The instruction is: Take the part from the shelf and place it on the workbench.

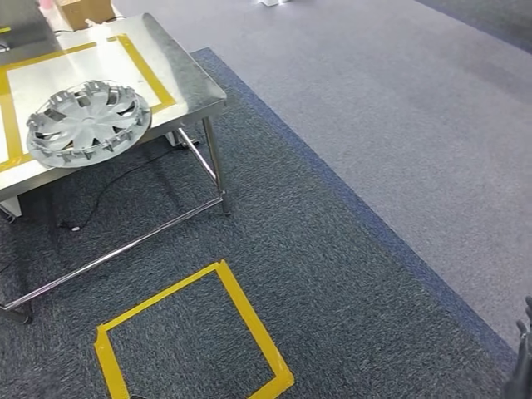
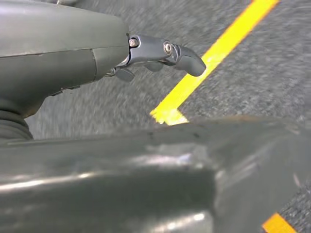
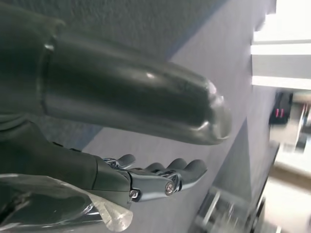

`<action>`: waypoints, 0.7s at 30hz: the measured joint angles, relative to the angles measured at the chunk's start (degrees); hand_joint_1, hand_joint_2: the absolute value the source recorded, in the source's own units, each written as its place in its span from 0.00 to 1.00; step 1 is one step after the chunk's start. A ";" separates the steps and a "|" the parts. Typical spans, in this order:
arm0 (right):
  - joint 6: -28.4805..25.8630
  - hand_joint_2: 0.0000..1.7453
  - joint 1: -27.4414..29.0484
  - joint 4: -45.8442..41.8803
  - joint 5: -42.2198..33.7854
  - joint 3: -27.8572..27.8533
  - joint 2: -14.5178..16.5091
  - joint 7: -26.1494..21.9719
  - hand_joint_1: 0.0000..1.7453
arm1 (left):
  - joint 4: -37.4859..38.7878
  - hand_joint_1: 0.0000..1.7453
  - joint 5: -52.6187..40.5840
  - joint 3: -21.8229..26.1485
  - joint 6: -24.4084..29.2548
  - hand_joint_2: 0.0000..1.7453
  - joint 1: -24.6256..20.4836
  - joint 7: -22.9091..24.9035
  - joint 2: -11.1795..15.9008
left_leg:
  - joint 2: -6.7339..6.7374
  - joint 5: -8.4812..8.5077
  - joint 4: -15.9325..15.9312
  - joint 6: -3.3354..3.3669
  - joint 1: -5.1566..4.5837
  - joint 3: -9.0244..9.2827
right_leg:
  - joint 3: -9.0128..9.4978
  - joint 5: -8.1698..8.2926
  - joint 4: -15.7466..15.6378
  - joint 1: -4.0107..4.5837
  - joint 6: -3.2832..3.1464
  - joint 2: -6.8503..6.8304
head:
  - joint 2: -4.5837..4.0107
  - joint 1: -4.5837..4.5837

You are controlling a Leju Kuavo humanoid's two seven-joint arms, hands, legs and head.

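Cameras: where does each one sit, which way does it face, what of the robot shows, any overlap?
Head view: high on the body, looking forward and down at the steel workbench with the silver wheel cover, and the yellow tape square on the carpet.
Left wrist view: behind the left hand, facing the floor; fingers spread, holding nothing.
Right wrist view: behind the right hand, facing across the carpet; holding nothing.
Shared: head and left wrist views both show yellow tape on dark carpet.

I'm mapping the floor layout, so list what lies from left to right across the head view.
Silver wheel cover on the steel table → yellow tape square on the dark carpet → blue carpet border → lighter grey carpet → right hand at the picture's edge.
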 joint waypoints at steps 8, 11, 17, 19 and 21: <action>2.02 0.00 -1.77 0.15 -0.33 -2.92 1.43 -0.60 0.00 | 0.60 0.00 -11.25 -8.10 -1.40 0.00 1.43 -0.20 2.09 | -4.62 2.54 1.33 -0.04 0.47 -1.48 | -0.10 0.02 0.53 0.07 -0.04 5.39 | 0.00 -0.07; 2.36 0.00 -2.27 0.19 -0.25 -3.52 1.52 -0.86 0.00 | 1.09 0.00 -13.01 -10.54 -1.92 0.00 1.66 -0.50 2.36 | -6.21 3.40 -2.76 0.47 0.47 -0.02 | -0.96 0.11 0.98 0.07 1.01 7.09 | 0.00 -0.04; 3.38 0.00 -3.23 0.56 -0.03 -4.82 1.67 -1.08 0.00 | 1.50 0.00 -14.11 -13.34 -2.38 0.00 2.00 -1.09 2.77 | -2.59 4.00 -3.46 2.36 0.39 -0.32 | -6.94 -6.15 11.35 -0.03 2.52 2.08 | 0.00 0.47; 3.49 0.00 -3.43 0.84 -0.01 -4.91 1.68 -1.08 0.00 | 1.66 0.00 -14.14 -13.80 -2.46 0.00 2.25 -1.09 2.90 | -1.11 3.98 -3.43 2.40 0.22 -0.42 | -9.50 -8.21 17.18 -0.08 2.74 1.55 | 0.00 0.49; 3.50 0.00 -3.45 1.04 0.02 -4.98 1.68 -1.08 0.00 | 1.80 0.00 -14.16 -14.19 -2.49 0.00 2.29 -1.09 2.95 | 0.20 3.94 -3.42 2.35 0.17 -0.41 | -7.73 -6.05 14.55 -0.07 2.66 1.14 | 0.00 0.50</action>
